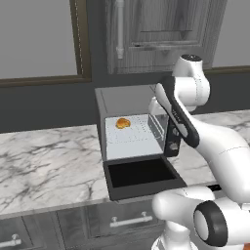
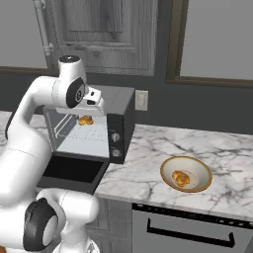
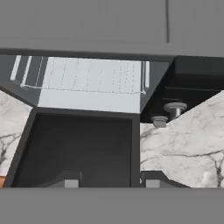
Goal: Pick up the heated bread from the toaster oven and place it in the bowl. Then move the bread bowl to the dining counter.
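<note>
The toaster oven (image 1: pixel 128 128) stands on a marble counter with its black door (image 1: pixel 141 173) dropped open. The heated bread (image 1: pixel 122 123), a small golden roll, lies at the back of the pale rack (image 3: pixel 92 78); it is also seen past my hand (image 2: pixel 85 120). My gripper (image 3: pixel 111 183) hangs open above the door, in front of the oven mouth, with nothing between its fingertips (image 3: pixel 72 182). The tan bowl (image 2: pixel 196 168) sits on the counter right of the oven and holds a golden lump (image 2: pixel 180 178). Whether this counter is the dining counter I cannot tell.
Grey knobs (image 3: pixel 175 108) line the oven's right panel. Dark drawers with silver handles (image 1: pixel 131 220) run under the marble top (image 1: pixel 49 161). A wall outlet (image 2: pixel 142 100) is behind the oven, dark cabinets (image 1: pixel 161 29) above it. A black-handled appliance front (image 2: pixel 190 233) sits below the bowl.
</note>
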